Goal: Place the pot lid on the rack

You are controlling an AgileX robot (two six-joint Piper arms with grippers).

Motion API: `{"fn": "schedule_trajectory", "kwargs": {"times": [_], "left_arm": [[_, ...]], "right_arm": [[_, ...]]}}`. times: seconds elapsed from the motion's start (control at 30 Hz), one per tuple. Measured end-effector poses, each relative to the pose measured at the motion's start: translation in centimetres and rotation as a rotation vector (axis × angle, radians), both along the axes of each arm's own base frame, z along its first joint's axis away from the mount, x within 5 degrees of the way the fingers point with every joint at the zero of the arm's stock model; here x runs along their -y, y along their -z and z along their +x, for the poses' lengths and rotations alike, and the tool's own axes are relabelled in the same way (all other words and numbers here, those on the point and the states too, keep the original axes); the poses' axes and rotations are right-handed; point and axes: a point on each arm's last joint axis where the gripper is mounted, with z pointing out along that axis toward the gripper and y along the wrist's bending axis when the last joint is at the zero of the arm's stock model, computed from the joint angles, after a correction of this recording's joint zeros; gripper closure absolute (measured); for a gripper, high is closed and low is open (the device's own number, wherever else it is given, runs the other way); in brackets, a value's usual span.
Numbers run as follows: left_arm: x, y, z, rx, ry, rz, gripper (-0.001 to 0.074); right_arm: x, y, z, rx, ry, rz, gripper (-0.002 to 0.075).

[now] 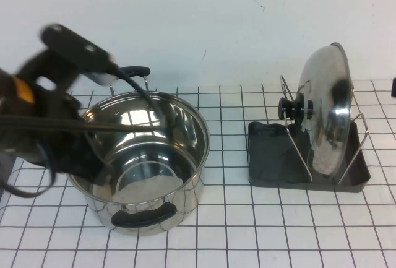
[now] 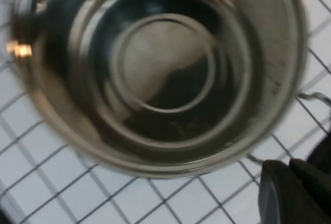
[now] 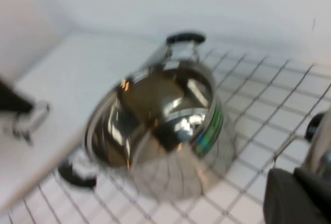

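**Standing on edge in the rack, the pot lid is free of both pincers**

Resting upright among the silver wire loops of the rack (image 1: 307,156), the pot lid (image 1: 328,110) leans slightly, its black knob (image 1: 291,108) facing the pot (image 1: 142,159). The rack's dark grey tray sits on the gridded table (image 1: 247,231), well apart from the left gripper (image 1: 80,51), on the far side of the pot from it.

That left gripper hangs above the pot's rim, over the side away from the rack, blurred; its fingers are closed on nothing. Its wrist camera looks straight down into the empty steel pot (image 2: 160,74), so the pot lies directly beneath it.

Of the right gripper (image 3: 297,195) only the dark fingertips show in its own wrist view, and the high view does not show it; it is nearly shut, and empty too. From it, the pot (image 3: 165,125) lies ahead across the grid, and a sliver of the lid's knob (image 3: 314,125) shows close beside it.
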Motion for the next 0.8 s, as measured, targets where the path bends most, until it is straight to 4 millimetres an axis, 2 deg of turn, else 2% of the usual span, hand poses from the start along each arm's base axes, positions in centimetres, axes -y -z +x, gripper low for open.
{"fn": "schedule_trajectory", "kwargs": {"times": [0.13, 0.27, 0.37, 0.47, 0.63, 0.67, 0.8], "left_arm": [[-1.7, -2.4, -1.7, 0.131, -0.114, -0.016, 0.0736], [-3.2, -4.5, -4.5, 0.210, -0.160, -0.072, 0.0736], [-4.2, -5.9, -6.9, 0.269, -0.175, -0.115, 0.0736], [-5.4, -6.8, -9.6, 0.350, -0.186, -0.170, 0.0736], [-6.8, -6.4, -12.6, 0.456, -0.194, -0.241, 0.0736], [-7.3, -5.3, -13.9, 0.502, -0.193, -0.267, 0.0736], [-8.0, -2.4, -15.5, 0.578, -0.189, -0.312, 0.0736]], "right_arm": [[-1.8, -1.6, -2.9, 0.037, -0.078, -0.233, 0.0718], [-3.1, -2.6, -5.4, 0.035, -0.140, -0.511, 0.0720], [-2.8, -3.4, -6.7, 0.012, -0.112, -0.687, 0.0721], [-1.6, -4.1, -7.7, 0.015, -0.002, -0.832, 0.0721], [-0.7, -5.6, -8.6, 0.127, 0.148, -0.903, 0.0722], [-0.6, -6.4, -9.0, 0.188, 0.198, -0.901, 0.0722], [-0.5, -8.6, -10.8, 0.367, 0.324, -0.887, 0.0722]]}}
